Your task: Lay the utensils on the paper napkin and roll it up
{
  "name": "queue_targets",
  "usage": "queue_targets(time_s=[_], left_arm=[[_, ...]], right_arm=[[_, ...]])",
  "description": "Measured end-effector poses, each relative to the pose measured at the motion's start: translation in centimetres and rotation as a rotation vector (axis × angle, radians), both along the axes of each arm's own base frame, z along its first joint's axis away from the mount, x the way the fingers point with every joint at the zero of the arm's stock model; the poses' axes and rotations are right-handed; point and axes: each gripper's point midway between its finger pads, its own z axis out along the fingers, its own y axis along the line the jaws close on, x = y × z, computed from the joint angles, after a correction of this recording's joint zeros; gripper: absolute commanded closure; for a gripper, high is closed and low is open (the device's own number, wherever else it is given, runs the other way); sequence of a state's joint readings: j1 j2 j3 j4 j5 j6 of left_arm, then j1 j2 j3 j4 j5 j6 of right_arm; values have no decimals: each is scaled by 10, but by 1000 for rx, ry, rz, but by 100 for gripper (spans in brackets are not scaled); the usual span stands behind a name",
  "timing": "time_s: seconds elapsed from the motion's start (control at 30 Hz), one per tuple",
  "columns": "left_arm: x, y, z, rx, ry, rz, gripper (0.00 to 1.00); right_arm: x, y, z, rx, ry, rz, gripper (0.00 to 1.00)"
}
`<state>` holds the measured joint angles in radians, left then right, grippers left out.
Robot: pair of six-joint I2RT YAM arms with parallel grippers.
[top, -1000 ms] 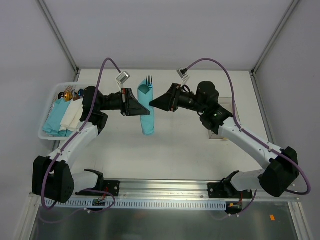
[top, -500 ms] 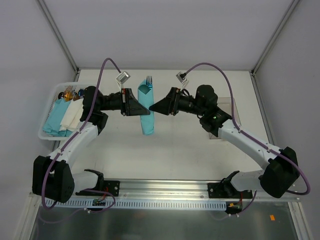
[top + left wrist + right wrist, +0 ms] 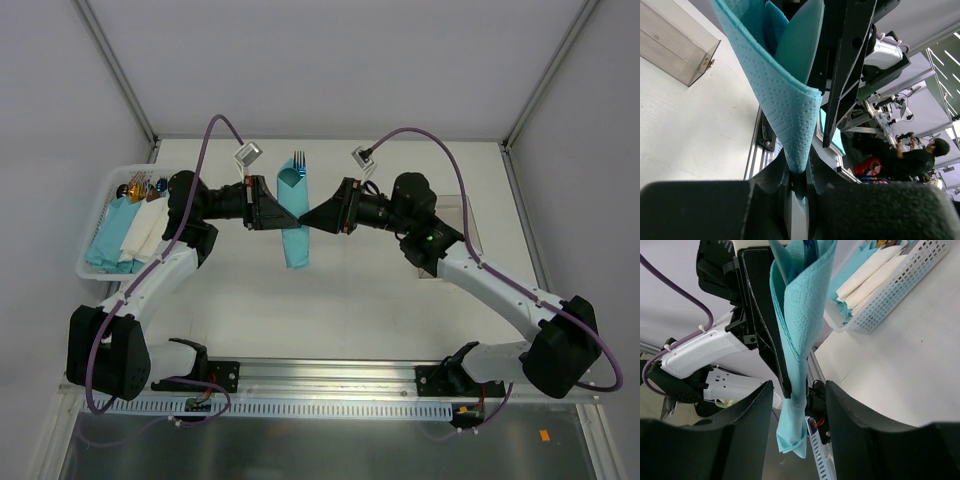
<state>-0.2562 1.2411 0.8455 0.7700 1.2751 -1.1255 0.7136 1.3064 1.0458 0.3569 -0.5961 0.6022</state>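
The paper napkin is rolled into a teal tube and held off the table between the two arms. Utensils sit inside it; only blue fork tines stick out of its far end. My left gripper is shut on the roll's left side, and the left wrist view shows the napkin pinched between the jaws of the left gripper. My right gripper is open and straddles the napkin with a gap on each side; from above the right gripper meets the roll from the right.
A white basket at the left holds teal and white napkin bundles and more cutlery. It also shows in the right wrist view, where the basket lies behind the roll. A clear plastic box stands under the right arm.
My right gripper has opened wider at the napkin roll, and its fingers now stand on both sides of it. The left gripper and the roll have stayed in place.
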Motion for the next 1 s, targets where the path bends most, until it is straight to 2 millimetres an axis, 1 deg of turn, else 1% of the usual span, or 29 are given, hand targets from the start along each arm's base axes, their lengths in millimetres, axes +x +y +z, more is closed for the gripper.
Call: queue_targets(time_s=[0.13, 0.2, 0.23, 0.27, 0.33, 0.37, 0.4, 0.43, 0.47, 0.53, 0.57, 0.6, 0.63, 0.73, 0.83, 0.87, 0.9, 0.93, 0.97, 1.0], left_arm=[[1, 0, 3, -3, -9, 2, 100], [2, 0, 5, -4, -15, 1, 100], [2, 0, 5, -4, -13, 3, 100], [3, 0, 5, -4, -8, 2, 100], [4, 0, 5, -3, -2, 2, 100], [4, 0, 4, -3, 4, 1, 100], [4, 0, 4, -2, 7, 0, 100], [4, 0, 4, -2, 8, -1, 100], [4, 0, 5, -3, 5, -2, 100], [5, 1, 5, -4, 4, 3, 100], [5, 1, 6, -5, 3, 4, 100], [6, 1, 6, -5, 3, 5, 100], [7, 2, 7, -7, 1, 10, 100], [8, 4, 10, -11, -5, 16, 100], [8, 4, 12, -14, -10, 17, 100], [8, 4, 12, -15, -10, 17, 100], [8, 4, 12, -15, -9, 16, 100], [8, 4, 12, -15, -11, 16, 100], [9, 4, 11, -14, -7, 15, 100], [9, 4, 11, -13, -5, 13, 100]], right_arm=[[-2, -1, -7, -11, 9, 1, 52], [-3, -2, -9, -12, 14, 2, 57], [-4, -2, -8, -11, 11, 3, 61], [-6, -3, -7, -9, 5, 5, 71], [-10, -2, -3, -3, -5, 17, 84], [-11, -1, -3, -3, -13, 19, 93], [-13, -1, -2, -2, -19, 24, 93], [-13, 0, -3, -3, -20, 24, 92], [-13, 0, -3, -4, -19, 25, 76], [-14, 0, -3, -5, -16, 28, 61], [-16, 1, -4, -9, -15, 32, 52], [-17, 1, -6, -15, -13, 37, 49], [-19, 2, -7, -19, -14, 40, 49], [-20, 3, -10, -27, -16, 44, 52], [-21, 2, -15, -36, -11, 45, 63], [-22, 2, -16, -39, -8, 46, 79], [-22, 2, -18, -43, -11, 48, 88], [-23, 3, -17, -40, -7, 51, 95], [-25, 4, -16, -37, -13, 57, 100], [-26, 4, -16, -37, -15, 59, 99]])
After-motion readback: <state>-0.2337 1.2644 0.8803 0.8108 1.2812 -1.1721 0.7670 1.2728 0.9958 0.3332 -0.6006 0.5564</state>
